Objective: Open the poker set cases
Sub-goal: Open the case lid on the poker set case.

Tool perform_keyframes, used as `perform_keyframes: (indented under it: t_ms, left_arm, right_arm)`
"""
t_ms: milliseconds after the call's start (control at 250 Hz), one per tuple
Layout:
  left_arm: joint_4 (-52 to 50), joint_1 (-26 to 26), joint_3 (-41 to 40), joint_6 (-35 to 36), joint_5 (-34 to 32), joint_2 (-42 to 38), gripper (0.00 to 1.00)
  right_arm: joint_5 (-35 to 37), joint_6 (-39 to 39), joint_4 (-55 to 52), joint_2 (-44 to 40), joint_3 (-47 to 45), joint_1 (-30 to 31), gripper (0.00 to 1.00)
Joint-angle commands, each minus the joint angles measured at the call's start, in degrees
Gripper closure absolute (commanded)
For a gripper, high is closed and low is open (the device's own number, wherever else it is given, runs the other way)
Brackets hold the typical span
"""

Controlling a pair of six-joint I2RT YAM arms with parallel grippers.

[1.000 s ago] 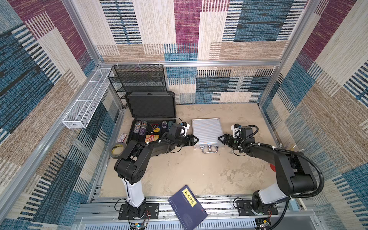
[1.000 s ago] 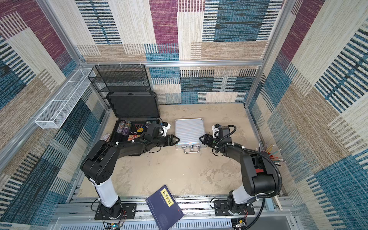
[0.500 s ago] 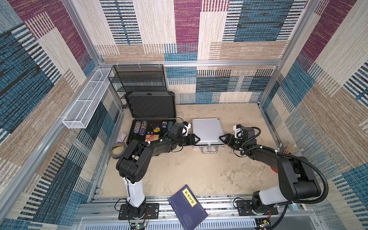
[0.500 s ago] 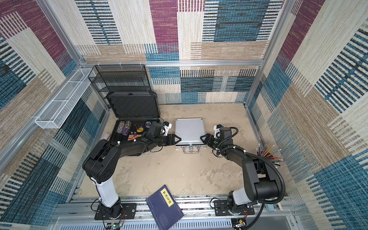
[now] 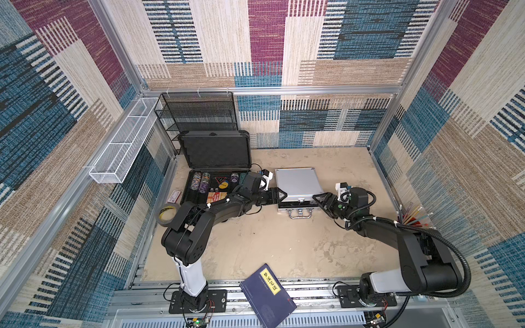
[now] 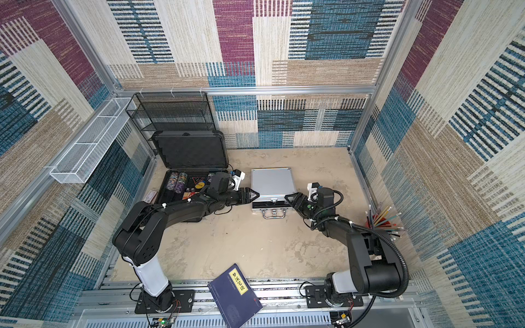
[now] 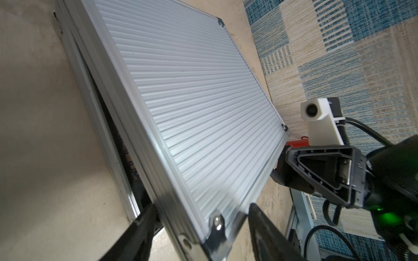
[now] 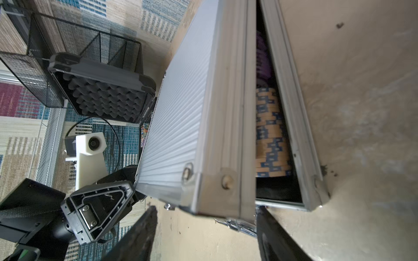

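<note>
The larger dark grey case (image 5: 217,153) stands open at the back left, chips in its base (image 6: 181,184). The ribbed silver case (image 5: 298,181) (image 6: 272,181) lies mid-table, its lid lifted a crack at the front. Tan-and-blue chips (image 8: 269,135) show through the gap. My left gripper (image 5: 282,196) (image 7: 201,206) straddles the lid's front left corner, one finger in the gap and one on top. My right gripper (image 5: 316,197) (image 8: 207,209) straddles the front right corner. It is open, with one finger under the lid's edge and the other clear of the top.
A blue book (image 5: 268,295) overhangs the front rail. A tape roll (image 5: 167,214) and a small card (image 5: 175,196) lie left of the dark case. A black mesh rack (image 5: 199,113) and a white wire basket (image 5: 125,142) are at the back left, and pencils (image 5: 414,215) at the right wall.
The silver case's lid has come up off its base at the front. The right jaws have spread a little wider. Both arms have barely shifted.
</note>
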Motion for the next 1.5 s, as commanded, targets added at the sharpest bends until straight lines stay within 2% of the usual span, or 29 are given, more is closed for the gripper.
perform_keyframes:
  t_ms: [0,324,628,860,1096,1500]
  left_arm:
    - [3.5,-0.1,0.7,0.7,2.1,-0.6,0.34]
    - [1.7,0.0,0.9,1.9,1.2,-1.7,0.34]
    - [0.7,0.2,1.4,2.7,0.6,-2.5,0.33]
    - [0.8,0.2,1.9,2.4,0.9,-2.1,0.33]
    - [0.0,0.3,2.1,3.1,0.3,-3.7,0.32]
    - [-1.8,0.5,-0.1,5.2,-1.9,-8.3,0.31]
  right_arm:
    - [-1.9,2.7,3.8,-0.9,-0.8,-0.3,0.28]
    - [-2.4,3.7,8.7,1.9,2.4,-0.8,0.27]
    - [-4.5,10.7,19.3,4.3,3.8,-0.8,0.27]
    - [-3.0,16.0,26.8,3.3,1.9,-0.2,0.27]
    - [0.6,17.6,28.4,3.1,3.7,2.0,0.23]
    - [1.6,19.1,31.8,9.3,10.5,2.8,0.27]
